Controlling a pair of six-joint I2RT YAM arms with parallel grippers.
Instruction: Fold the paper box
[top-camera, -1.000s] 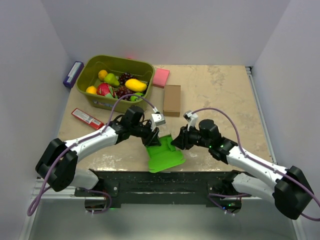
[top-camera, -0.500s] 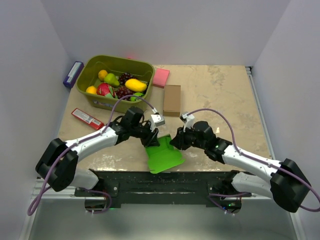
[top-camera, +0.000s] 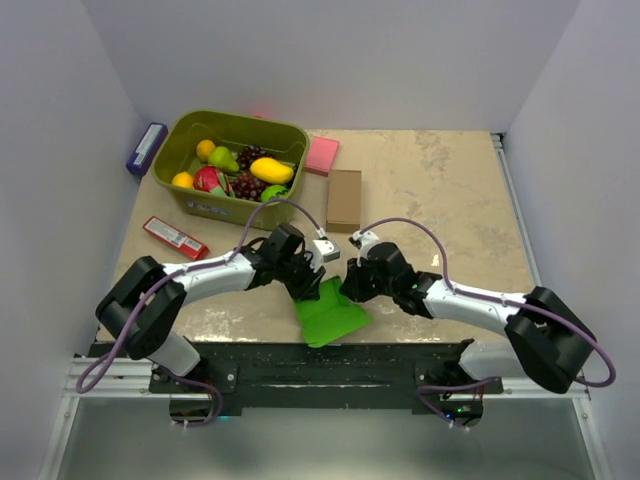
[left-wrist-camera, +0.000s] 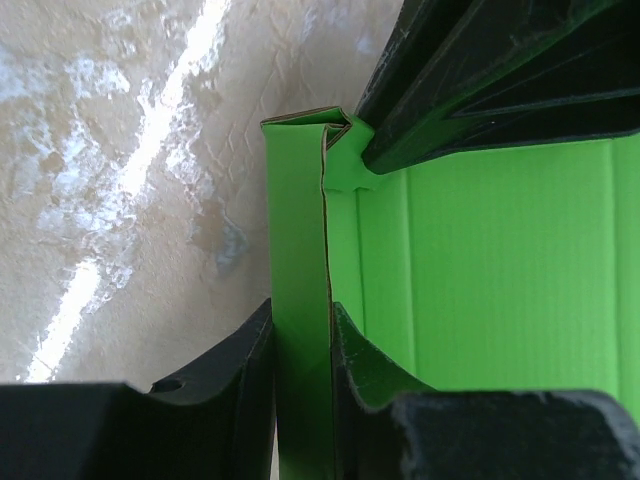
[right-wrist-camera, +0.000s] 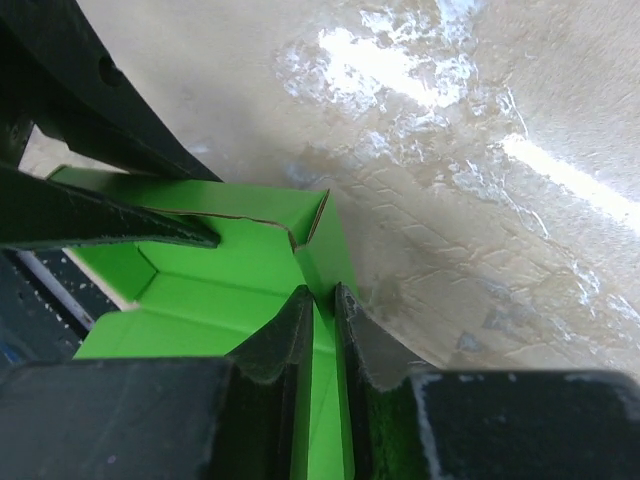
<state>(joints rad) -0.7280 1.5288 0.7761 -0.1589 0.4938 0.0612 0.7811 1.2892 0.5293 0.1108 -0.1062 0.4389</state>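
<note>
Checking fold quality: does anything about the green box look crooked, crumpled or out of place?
Yes. On the paper box, the corner beyond the left gripper looks crumpled, the doubled wall kinked rather than crisp. The box seems to overhang the table at its near edge. No tear shows.

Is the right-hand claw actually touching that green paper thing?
Touching. The right wrist view shows the right gripper, jaws pressed on both faces of a wall of the paper box, with no gap.
</note>
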